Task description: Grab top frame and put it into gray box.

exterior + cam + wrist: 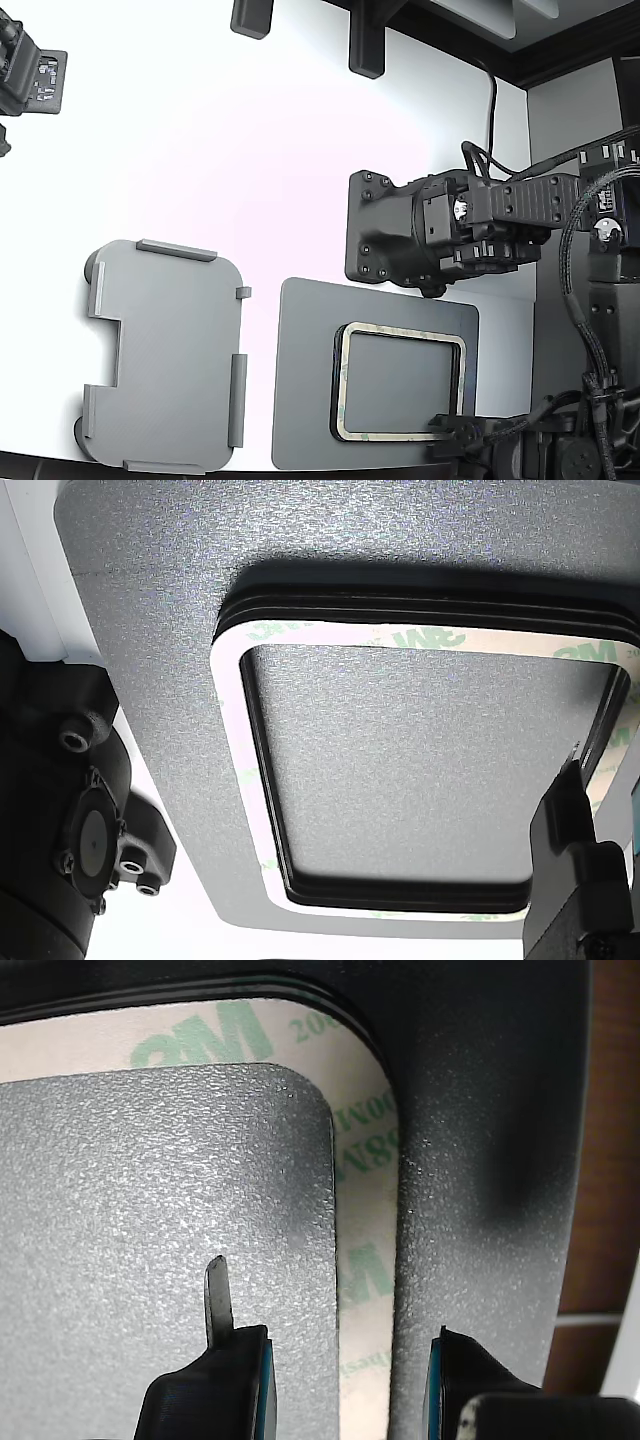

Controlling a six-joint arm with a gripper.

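My gripper (345, 1380) straddles the top frame (365, 1250), jaws apart — thin rail at twelve o'clock could slip out.

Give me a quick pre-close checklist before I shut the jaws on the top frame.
1. Jaws open: ok; the gripper shows a gap between its two tips.
2. Jaws straddle the rail: ok; in the wrist view one tip sits inside the top frame, the other outside it.
3. Frame seated on the dark slab: ok; it lies flat on its stack.
4. Only the top one caught: cannot tell; dark rings lie stacked beneath it in the other view.
5. Gray box ready: ok; nothing shows inside it.
6. Second arm clear of the route: cannot tell.
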